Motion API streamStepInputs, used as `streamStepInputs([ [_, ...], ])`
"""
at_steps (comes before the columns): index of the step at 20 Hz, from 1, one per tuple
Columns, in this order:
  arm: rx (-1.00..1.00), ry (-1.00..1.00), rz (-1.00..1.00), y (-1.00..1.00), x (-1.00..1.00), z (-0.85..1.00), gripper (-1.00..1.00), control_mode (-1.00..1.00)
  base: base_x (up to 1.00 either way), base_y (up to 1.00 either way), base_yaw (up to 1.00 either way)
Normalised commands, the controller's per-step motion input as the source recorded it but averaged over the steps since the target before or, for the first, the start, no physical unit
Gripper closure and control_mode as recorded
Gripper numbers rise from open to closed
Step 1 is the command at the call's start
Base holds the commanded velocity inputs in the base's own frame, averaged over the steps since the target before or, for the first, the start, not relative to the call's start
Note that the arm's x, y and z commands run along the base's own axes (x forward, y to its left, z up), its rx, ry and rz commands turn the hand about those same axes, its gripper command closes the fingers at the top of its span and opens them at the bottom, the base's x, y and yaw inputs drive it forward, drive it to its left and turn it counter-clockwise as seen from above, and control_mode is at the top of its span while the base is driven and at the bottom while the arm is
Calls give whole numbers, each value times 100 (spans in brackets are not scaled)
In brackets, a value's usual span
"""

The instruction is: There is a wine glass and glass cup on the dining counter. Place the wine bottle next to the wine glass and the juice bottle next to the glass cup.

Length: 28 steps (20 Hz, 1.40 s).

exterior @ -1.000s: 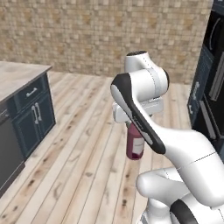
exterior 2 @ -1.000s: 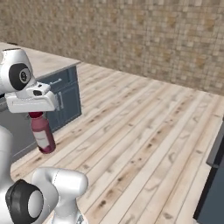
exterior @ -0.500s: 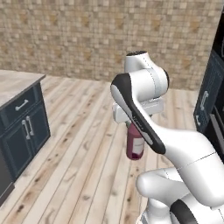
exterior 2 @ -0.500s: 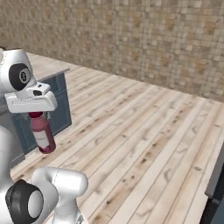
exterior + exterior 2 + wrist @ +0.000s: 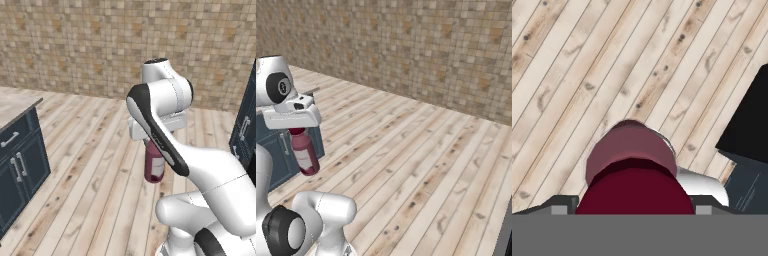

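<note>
The juice bottle [image 5: 154, 164], a stout maroon bottle with a white label, hangs upright over the wooden floor in front of the base. My gripper [image 5: 150, 144] is shut on its dark red cap from above. From the right base view the juice bottle [image 5: 304, 154] hangs under the white hand, with the gripper [image 5: 297, 133] closed around its top. The hand view looks straight down on the juice bottle's cap [image 5: 632, 165] between the gripper's [image 5: 634, 204] fingertips. The wine bottle, wine glass, glass cup and dining counter are out of view.
A blue cabinet with a beige top [image 5: 19, 160] stands at the left, also behind the arm [image 5: 278, 145]. A dark tall cabinet [image 5: 245, 131] stands at the right edge. A stone-tiled wall [image 5: 100, 45] closes the far side of the plank floor [image 5: 421, 165].
The whole picture has shifted: the base has moved, and the blue cabinet slides toward the left edge in the left base view. The bottle stays held in the same pose.
</note>
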Motion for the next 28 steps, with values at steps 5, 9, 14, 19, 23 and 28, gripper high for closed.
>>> streamStepInputs([
  [5, 0, 0, 0, 0, 0, 0, 100, 100, 90, 4, 2],
  [9, 0, 0, 0, 0, 0, 0, 100, 100, 90, 7, 2],
  [14, 0, 0, 0, 0, 0, 0, 100, 100, 91, 18, 5],
  [19, 0, 0, 0, 0, 0, 0, 100, 100, 91, 24, 8],
  [23, 0, 0, 0, 0, 0, 0, 100, 100, 90, 26, 9],
  [28, 0, 0, 0, 0, 0, 0, 100, 100, 91, 24, 11],
])
